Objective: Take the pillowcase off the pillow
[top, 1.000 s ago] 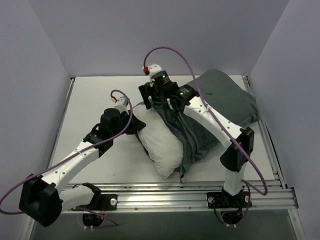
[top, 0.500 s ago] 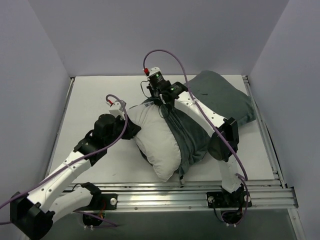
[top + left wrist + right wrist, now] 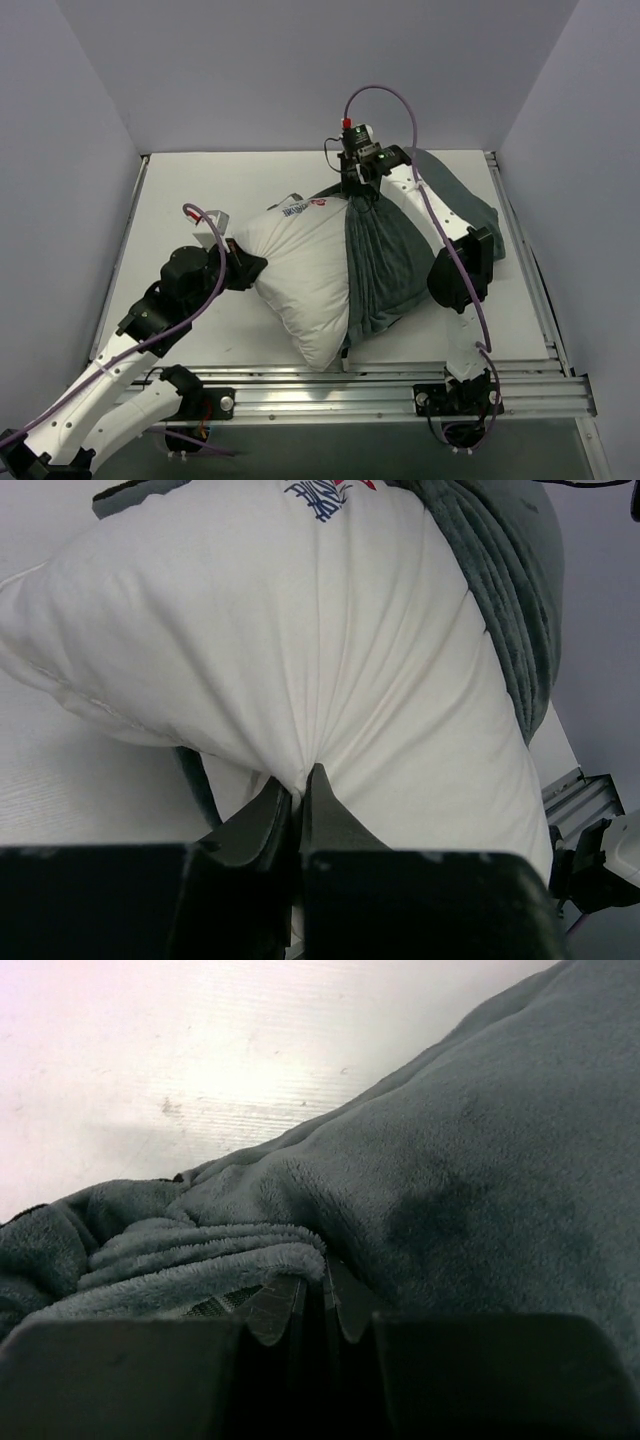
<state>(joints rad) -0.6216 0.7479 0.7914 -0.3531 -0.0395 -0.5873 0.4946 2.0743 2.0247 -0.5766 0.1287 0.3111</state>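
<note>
My left gripper (image 3: 300,782) is pinched tight on the white pillow (image 3: 300,285) on the table (image 3: 190,200). My right gripper (image 3: 316,1280) is squeezed on a fold of the fuzzy grey pillowcase (image 3: 385,260), bunched round the pillow's right half. Both look soft and light (I think), so thick folds are best to grab.

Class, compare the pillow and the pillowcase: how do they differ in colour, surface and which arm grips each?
The pillow is white; the pillowcase is dark grey-green. The pillow looks smooth, the pillowcase plush. The left tool pinches the pillow, the right tool the pillowcase. Both are soft and creased where gripped.
</note>
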